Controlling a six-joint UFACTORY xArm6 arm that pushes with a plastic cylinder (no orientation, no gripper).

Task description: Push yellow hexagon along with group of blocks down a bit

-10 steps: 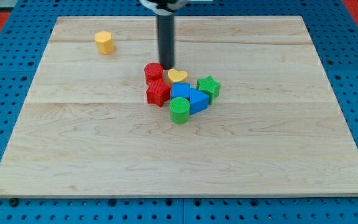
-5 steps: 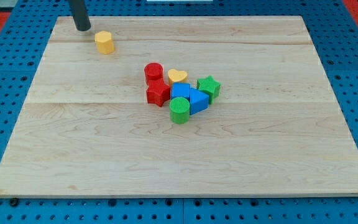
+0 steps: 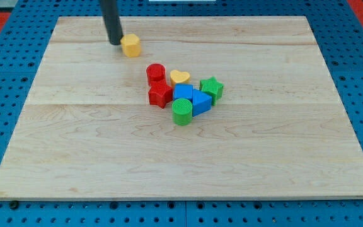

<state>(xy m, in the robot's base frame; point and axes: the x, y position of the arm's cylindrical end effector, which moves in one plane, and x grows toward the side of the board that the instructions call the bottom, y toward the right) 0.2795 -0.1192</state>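
The yellow hexagon (image 3: 130, 45) lies on the wooden board (image 3: 181, 157) near the view's top, left of centre. My tip (image 3: 115, 42) stands just left of it, touching or nearly touching its left side. Below and right of the hexagon sits a tight group: a red cylinder (image 3: 155, 72), a red star (image 3: 160, 94), a yellow heart (image 3: 180, 77), a green star (image 3: 211, 88), a blue block (image 3: 181, 93), a blue triangle (image 3: 200, 101) and a green cylinder (image 3: 182, 112). A small gap separates the hexagon from the red cylinder.
A blue pegboard (image 3: 5, 94) surrounds the board on all sides. The rod (image 3: 111, 19) rises out of the view's top edge.
My tip moved from the group to the view's top left, then came right and pushed the yellow hexagon rightward toward the group. The group has not moved.
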